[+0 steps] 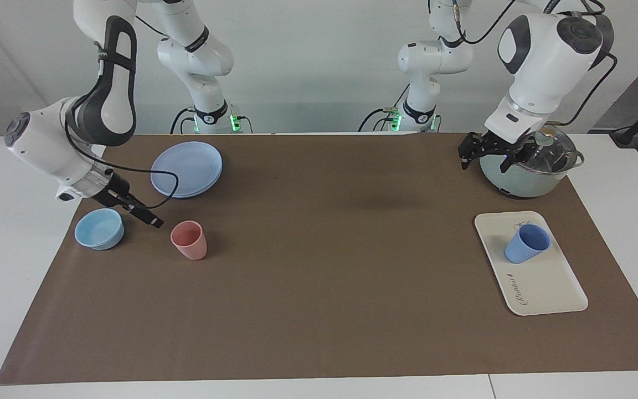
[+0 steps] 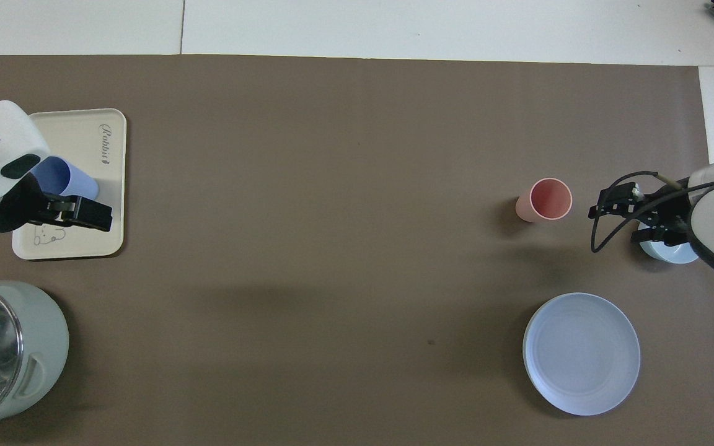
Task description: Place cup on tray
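The periwinkle-blue cup (image 1: pixel 525 245) stands on the cream tray (image 1: pixel 549 291), on the half nearer the robots, at the left arm's end of the table. In the overhead view the cup (image 2: pixel 78 179) is partly covered by the left arm, and the tray (image 2: pixel 109 148) shows its lettering and bear drawing. My left gripper (image 1: pixel 485 159) is open and empty, up in the air over the tray's edge nearest the robots (image 2: pixel 81 212), clear of the cup. My right gripper (image 1: pixel 153 220) is up in the air, above and between the light-blue bowl and the pink cup, holding nothing that I can see.
A lidded pot (image 1: pixel 529 177) stands nearer the robots than the tray. At the right arm's end stand a pink cup (image 1: pixel 190 240), a light-blue bowl (image 1: pixel 99 229) and a round blue plate (image 1: pixel 186 168). A brown mat (image 1: pixel 324 249) covers the table.
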